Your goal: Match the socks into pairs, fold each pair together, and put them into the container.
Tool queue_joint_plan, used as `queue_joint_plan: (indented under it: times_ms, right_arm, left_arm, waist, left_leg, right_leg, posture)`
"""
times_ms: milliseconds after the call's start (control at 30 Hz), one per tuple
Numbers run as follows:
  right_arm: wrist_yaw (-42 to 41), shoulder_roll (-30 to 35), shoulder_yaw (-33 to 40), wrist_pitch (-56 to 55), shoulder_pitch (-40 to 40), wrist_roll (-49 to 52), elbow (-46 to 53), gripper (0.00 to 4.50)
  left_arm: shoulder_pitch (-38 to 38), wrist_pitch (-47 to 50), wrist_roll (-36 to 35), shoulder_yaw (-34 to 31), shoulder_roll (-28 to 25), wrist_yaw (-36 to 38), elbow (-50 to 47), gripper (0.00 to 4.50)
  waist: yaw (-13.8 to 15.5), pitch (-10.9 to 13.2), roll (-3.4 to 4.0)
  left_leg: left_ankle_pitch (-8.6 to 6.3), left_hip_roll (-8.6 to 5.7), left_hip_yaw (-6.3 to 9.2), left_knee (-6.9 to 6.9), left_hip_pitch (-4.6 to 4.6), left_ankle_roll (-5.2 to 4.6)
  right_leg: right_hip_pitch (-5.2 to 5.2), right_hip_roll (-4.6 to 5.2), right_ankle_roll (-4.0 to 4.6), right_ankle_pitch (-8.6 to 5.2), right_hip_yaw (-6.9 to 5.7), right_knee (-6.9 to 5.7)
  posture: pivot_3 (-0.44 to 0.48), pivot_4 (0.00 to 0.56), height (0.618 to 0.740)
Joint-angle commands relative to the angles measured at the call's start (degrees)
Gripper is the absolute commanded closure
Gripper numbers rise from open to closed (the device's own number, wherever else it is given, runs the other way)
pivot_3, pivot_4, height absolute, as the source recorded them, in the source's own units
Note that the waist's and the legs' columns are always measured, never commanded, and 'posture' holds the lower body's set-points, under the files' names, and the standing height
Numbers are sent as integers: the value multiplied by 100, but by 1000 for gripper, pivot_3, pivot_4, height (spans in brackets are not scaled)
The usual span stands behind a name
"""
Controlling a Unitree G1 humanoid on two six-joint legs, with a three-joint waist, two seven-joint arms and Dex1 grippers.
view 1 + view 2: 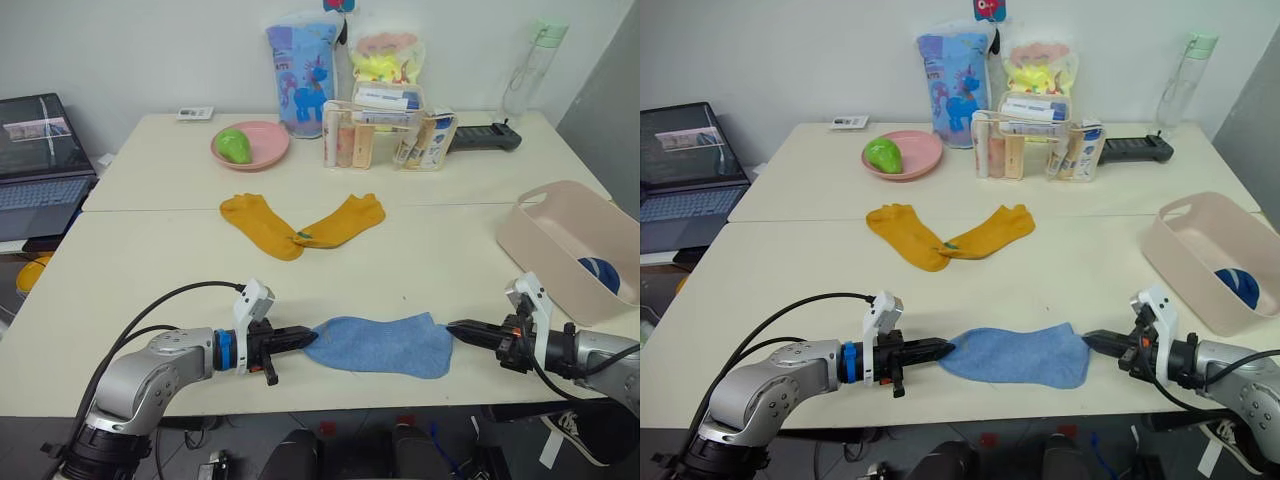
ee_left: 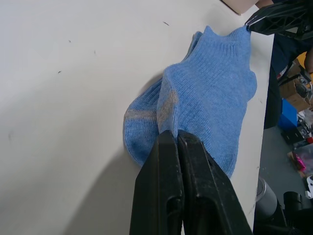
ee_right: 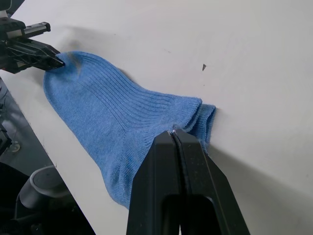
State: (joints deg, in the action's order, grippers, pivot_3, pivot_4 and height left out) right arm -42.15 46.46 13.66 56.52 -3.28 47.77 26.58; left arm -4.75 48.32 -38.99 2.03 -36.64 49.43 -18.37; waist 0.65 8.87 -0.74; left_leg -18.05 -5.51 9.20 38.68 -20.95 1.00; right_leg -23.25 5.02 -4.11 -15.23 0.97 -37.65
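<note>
Two light blue socks [image 1: 385, 345] lie stacked flat near the table's front edge. My left gripper [image 1: 312, 338] is shut on their toe end [image 2: 146, 142], and my right gripper [image 1: 452, 328] is shut on their cuff end [image 3: 195, 115]; both are held low above the table surface. Two mustard yellow socks [image 1: 262, 225] lie in a V at mid-table, their ends touching. The pale pink-beige container [image 1: 540, 215] stands at the right edge, just beyond my right gripper, with a dark navy bundle [image 1: 600, 273] inside it.
A pink plate [image 1: 262, 150] holding a green object, a clear organizer [image 1: 385, 135] with bottles, patterned bags, a water bottle [image 1: 528, 70] and a black device [image 1: 485, 137] line the back. A laptop [image 1: 40, 160] sits off the table's left side.
</note>
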Motion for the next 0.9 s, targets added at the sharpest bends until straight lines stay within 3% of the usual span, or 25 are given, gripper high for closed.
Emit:
queue_joint_plan:
  times_ms: [33,467,500,633,833,900]
  right_arm:
    - [21,0,41,-121,60,-66,7,4500]
    - [91,-27,-70,-190,31,-386,5,4500]
    - [102,-32,-59,-188,32,-388,7,4307]
    - [102,-23,94,-143,27,-274,54,3210]
    - [176,-95,525,-162,250,30,377,1019]
    - [243,-73,321,-289,408,-130,610,1012]
  left_arm:
    - [16,-90,15,14,23,26,-79,4480]
    - [-11,-363,331,279,141,23,42,4480]
    - [-16,-406,351,276,164,13,52,4496]
    - [-67,-437,314,75,282,-108,104,3584]
    - [-95,-329,8,-396,-53,140,-42,1606]
    - [-154,-825,257,-389,-146,285,-85,995]
  waist:
    - [0,0,0]
    - [12,0,0]
    - [18,0,0]
    - [47,0,0]
    - [47,1,1]
    - [43,1,2]
  left_leg:
    - [0,0,0,0,0,0]
    - [0,0,0,0,0,0]
    - [0,0,0,0,0,0]
    - [0,0,0,0,0,0]
    - [0,1,0,-1,0,0]
    - [0,1,-1,0,1,0]
  right_leg:
    - [0,0,0,0,0,0]
    - [0,0,0,0,0,0]
    - [0,0,0,0,0,0]
    - [0,0,0,0,-1,0]
    - [-1,0,0,0,-1,0]
    - [-1,-1,0,0,0,0]
  posture:
    - [0,150,740]
    - [0,150,740]
    - [0,150,740]
    - [0,150,740]
    - [0,150,740]
    - [0,150,740]
